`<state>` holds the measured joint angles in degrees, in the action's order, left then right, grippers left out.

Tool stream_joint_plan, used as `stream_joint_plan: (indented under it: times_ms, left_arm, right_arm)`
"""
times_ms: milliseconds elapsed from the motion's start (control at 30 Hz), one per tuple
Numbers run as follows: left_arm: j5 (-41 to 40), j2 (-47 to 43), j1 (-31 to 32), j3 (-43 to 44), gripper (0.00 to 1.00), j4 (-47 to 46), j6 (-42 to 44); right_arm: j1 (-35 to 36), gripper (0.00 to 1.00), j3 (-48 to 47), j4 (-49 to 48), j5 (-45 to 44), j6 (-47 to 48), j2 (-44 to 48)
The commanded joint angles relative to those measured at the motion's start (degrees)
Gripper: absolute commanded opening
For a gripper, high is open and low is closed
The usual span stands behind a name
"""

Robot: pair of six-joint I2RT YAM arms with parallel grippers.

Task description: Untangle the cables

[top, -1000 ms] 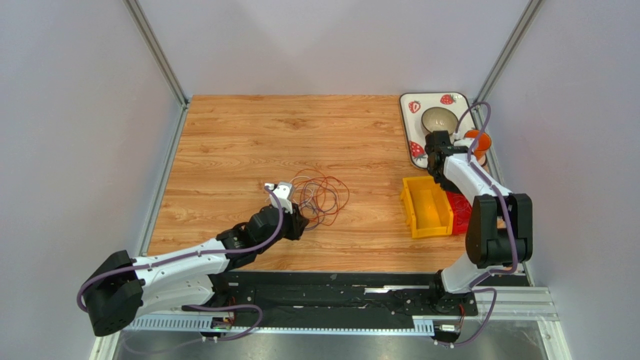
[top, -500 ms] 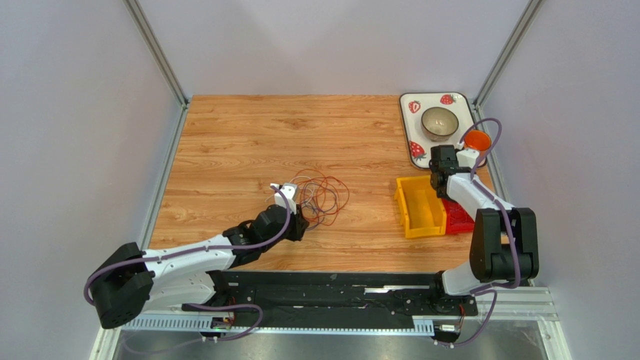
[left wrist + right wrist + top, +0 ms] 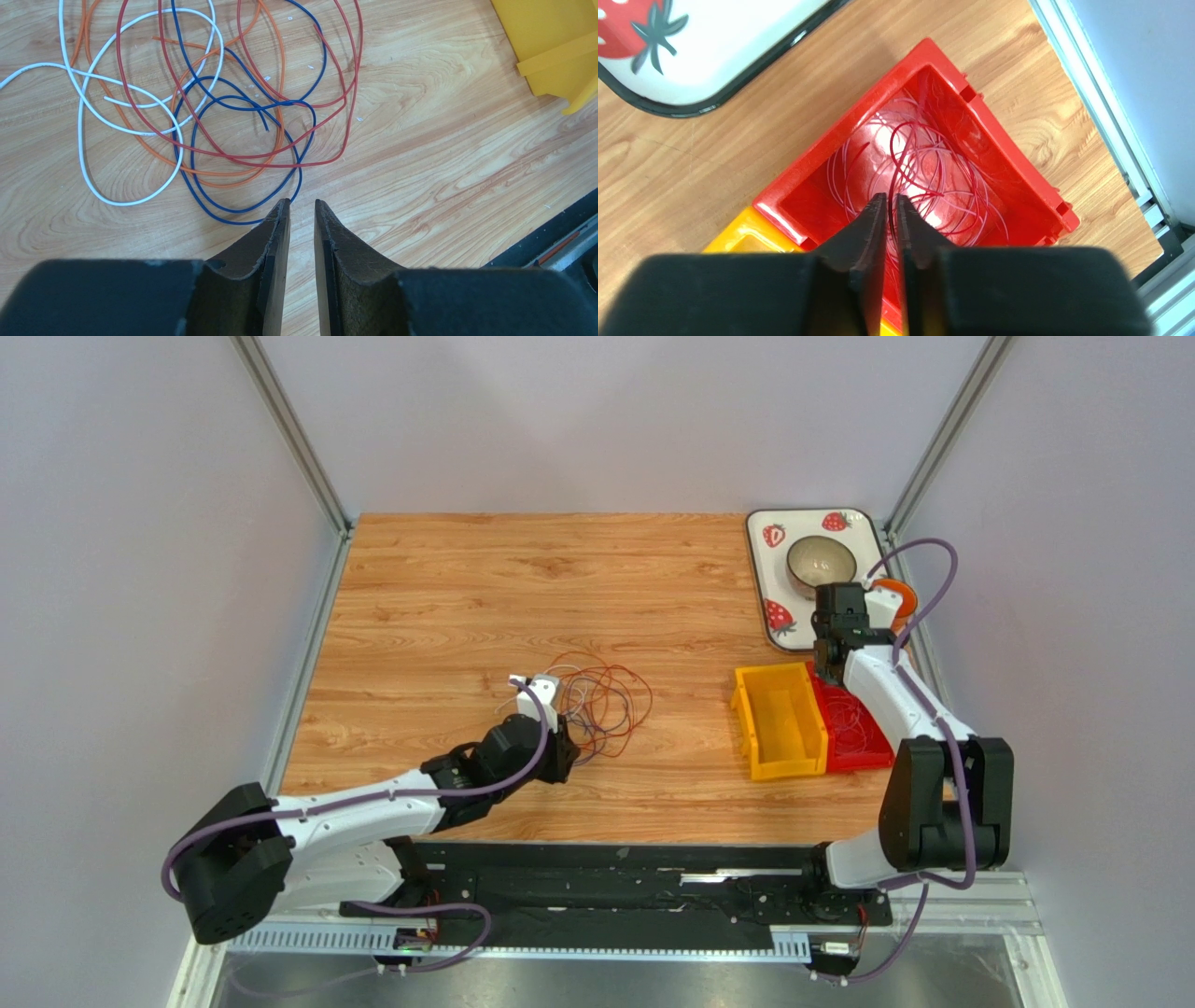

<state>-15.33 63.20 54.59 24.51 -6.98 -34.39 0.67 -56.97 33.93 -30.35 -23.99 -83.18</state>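
The tangled cables, red, orange, blue and white, lie mid-desk, just beyond my left pincer, which is narrowly spread and holds nothing. My right pincer hangs over a coiled red cable in the red bin. It is nearly pressed together, and I cannot tell if it is pinching a strand.

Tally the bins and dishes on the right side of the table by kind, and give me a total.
Bins: 2 (yellow bin, red bin)
Strawberry-print tray: 1
Bowl: 1
Orange cup, partly hidden behind the arm: 1
Total: 5
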Motion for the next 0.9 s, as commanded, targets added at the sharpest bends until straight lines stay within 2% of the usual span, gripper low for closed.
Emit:
stream_joint_plan:
  times_ms: [0, 167, 367, 400, 433, 500, 600, 633, 733, 800, 867]
  left_arm:
    - [0.0, -2.1, -0.2, 0.5, 0.28, -0.9, -0.2]
    - [-0.1, -2.7, -0.2, -0.2, 0.27, -1.4, -0.4]
    - [-0.4, -4.6, -0.2, -1.7, 0.28, -2.9, -0.5]
    - [-0.5, -4.9, -0.2, -1.8, 0.28, -3.0, -0.5]
    - [-0.5, -5.2, -0.2, -2.3, 0.28, -3.3, -0.5]
    - [-0.5, -6.0, -0.2, -2.6, 0.29, -3.3, -0.4]
    - [-1.4, -7.0, -0.2, -3.3, 0.29, -3.9, -0.7]
    - [-2.0, -7.2, -0.2, -3.5, 0.29, -3.9, -0.9]
    - [-7.1, -6.8, -0.2, -2.5, 0.31, -2.0, -2.7]
    - [-10.9, -4.8, -0.4, 0.3, 0.34, -0.5, -3.7]
    - [-12.6, -1.0, -1.1, 2.5, 0.42, 1.1, -3.8]
  right_arm:
    - [-0.1, 0.22, -0.6, 2.5, 1.2, -1.1, -0.1]
    - [-0.1, 0.29, -2.9, 5.4, 2.1, 0.6, 5.4]
    - [1.2, 0.42, -12.4, 12.2, 3.5, 3.4, 10.3]
    - [1.7, 0.54, -13.7, 13.3, 3.7, 4.0, 10.1]
    - [2.8, 0.56, -15.9, 15.8, 3.3, 5.3, 9.8]
    - [3.5, 0.57, -17.1, 18.0, 3.0, 5.4, 9.7]
    - [5.4, 0.56, -15.4, 17.2, 8.4, 5.3, 12.1]
    - [7.5, 0.56, -14.5, 14.6, 14.2, 5.2, 13.6]
    - [14.7, 0.57, -11.5, 9.8, 21.3, 3.4, 14.4]
    - [20.6, 0.57, -9.9, 7.7, 21.8, 1.4, 13.5]
    - [23.2, 0.56, -8.9, 4.0, 22.8, -1.5, 10.6]
